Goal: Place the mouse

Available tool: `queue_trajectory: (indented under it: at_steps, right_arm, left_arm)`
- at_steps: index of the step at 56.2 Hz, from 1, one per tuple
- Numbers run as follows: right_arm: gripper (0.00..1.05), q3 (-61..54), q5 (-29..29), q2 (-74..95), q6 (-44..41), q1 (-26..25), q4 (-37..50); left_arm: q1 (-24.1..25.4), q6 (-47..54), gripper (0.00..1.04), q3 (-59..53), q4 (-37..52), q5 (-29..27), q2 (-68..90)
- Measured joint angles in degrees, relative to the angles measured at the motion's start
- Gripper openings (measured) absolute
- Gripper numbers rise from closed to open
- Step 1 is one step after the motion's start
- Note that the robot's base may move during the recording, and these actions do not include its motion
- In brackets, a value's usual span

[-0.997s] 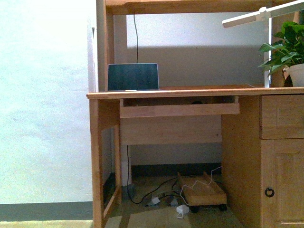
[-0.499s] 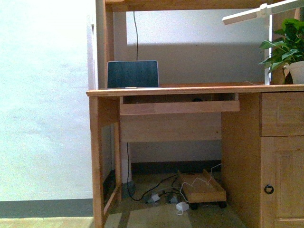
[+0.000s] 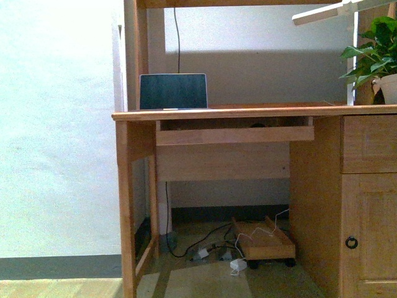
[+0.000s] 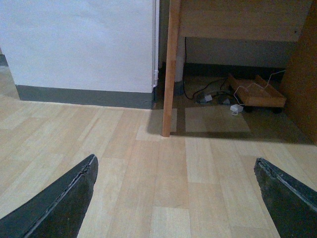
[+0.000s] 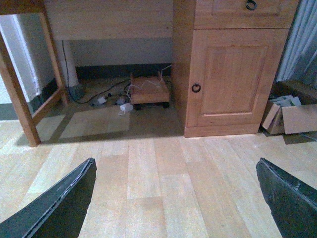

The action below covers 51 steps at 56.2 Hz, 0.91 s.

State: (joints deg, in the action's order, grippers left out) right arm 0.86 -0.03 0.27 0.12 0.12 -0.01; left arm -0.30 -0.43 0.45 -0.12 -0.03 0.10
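A small dark domed shape [image 3: 257, 125] shows in the desk's pull-out tray [image 3: 234, 135], just under the desk top; it is too small to tell whether it is the mouse. Neither gripper shows in the front view. My left gripper [image 4: 176, 158] is open and empty, low over the wooden floor, facing the desk's left leg [image 4: 171, 74]. My right gripper [image 5: 176, 160] is open and empty, low over the floor in front of the desk's cabinet door [image 5: 233, 74].
A wooden desk [image 3: 248, 113] carries a dark screen [image 3: 173, 91], a potted plant [image 3: 378, 56] and a white lamp arm [image 3: 322, 13]. A wheeled wooden board [image 3: 263, 243] and cables lie under it. Cardboard boxes [image 5: 292, 116] lie right of the cabinet.
The desk and everything on it sit a little higher in the front view than a second ago, so the camera has shifted. Nothing on the desk has moved.
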Motion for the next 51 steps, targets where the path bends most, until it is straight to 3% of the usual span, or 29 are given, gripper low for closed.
queue_trajectory:
  at_steps: [51]
  right_arm:
    - [0.97, 0.00, 0.00, 0.00, 0.02, 0.00, 0.00]
  left_arm:
    - [0.00, 0.00, 0.97, 0.00, 0.00, 0.00, 0.00]
